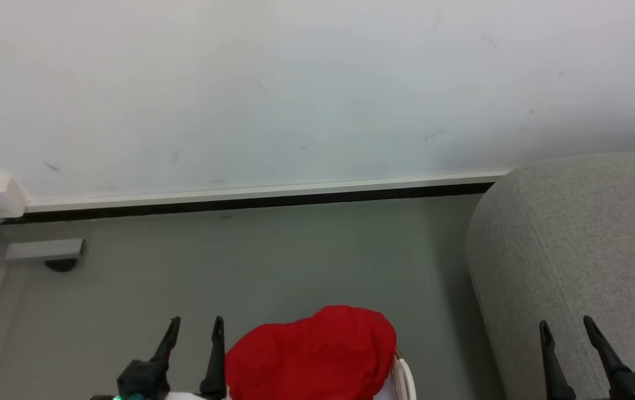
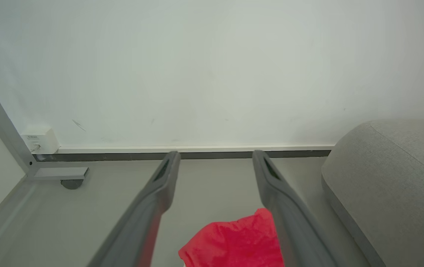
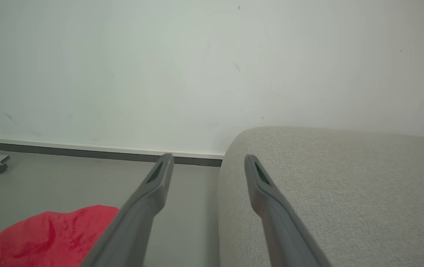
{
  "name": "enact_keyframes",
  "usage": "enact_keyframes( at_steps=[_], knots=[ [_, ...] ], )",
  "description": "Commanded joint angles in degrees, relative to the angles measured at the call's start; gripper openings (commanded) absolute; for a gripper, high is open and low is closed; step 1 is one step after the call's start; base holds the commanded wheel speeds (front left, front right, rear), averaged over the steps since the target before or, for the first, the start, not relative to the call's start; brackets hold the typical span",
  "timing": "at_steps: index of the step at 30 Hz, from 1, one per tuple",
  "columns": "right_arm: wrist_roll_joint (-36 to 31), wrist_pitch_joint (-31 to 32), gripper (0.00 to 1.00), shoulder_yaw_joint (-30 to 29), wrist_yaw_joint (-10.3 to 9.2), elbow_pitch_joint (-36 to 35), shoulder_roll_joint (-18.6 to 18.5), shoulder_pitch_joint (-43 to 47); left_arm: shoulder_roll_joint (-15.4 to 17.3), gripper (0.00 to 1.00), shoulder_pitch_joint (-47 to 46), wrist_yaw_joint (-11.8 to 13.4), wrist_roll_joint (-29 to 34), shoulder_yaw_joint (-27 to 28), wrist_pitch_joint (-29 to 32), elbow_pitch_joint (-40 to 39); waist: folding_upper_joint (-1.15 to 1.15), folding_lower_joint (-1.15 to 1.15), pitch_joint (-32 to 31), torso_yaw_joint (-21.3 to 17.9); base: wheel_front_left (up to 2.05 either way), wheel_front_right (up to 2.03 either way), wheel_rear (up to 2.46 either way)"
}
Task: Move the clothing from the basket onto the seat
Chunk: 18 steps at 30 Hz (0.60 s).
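Left gripper (image 1: pixel 196 325) seen at lower left of head view: fingers spread wide, nothing held. Right gripper (image 1: pixel 566 328) seen at lower right: fingers likewise apart, empty, outlined against seat (image 1: pixel 584 239). Red clothing (image 1: pixel 311 355) heaped in basket (image 1: pixel 404 380), just right of left gripper. Basket largely hidden by clothing; white piece at edge possibly handle. Basket set on grey floor (image 1: pixel 273 261), near seat, gap between.

Left claw (image 1: pixel 195 325) low at left, jaws apart, empty; right claw (image 1: pixel 567 328) likewise at right.
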Motion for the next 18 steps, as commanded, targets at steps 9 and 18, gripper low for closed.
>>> enact_keyframes(
  at_steps=[9,18],
  knots=[
    [0.3,-0.2,1.0,0.1,-0.14,-3.1,-0.1,-4.8,0.2,1.0,-6.5,-2.4,2.0,-3.1,-0.1,3.9,0.0,0.0,7.9,-3.6,0.0,0.0,0.0],
    [0.3,-0.2,1.0,3.2,-0.14,-5.7,-0.1,-12.3,0.3,1.0,-17.6,-5.1,3.3,-8.7,0.9,21.5,0.0,0.0,18.4,-8.8,0.0,0.0,0.0]
  ],
)
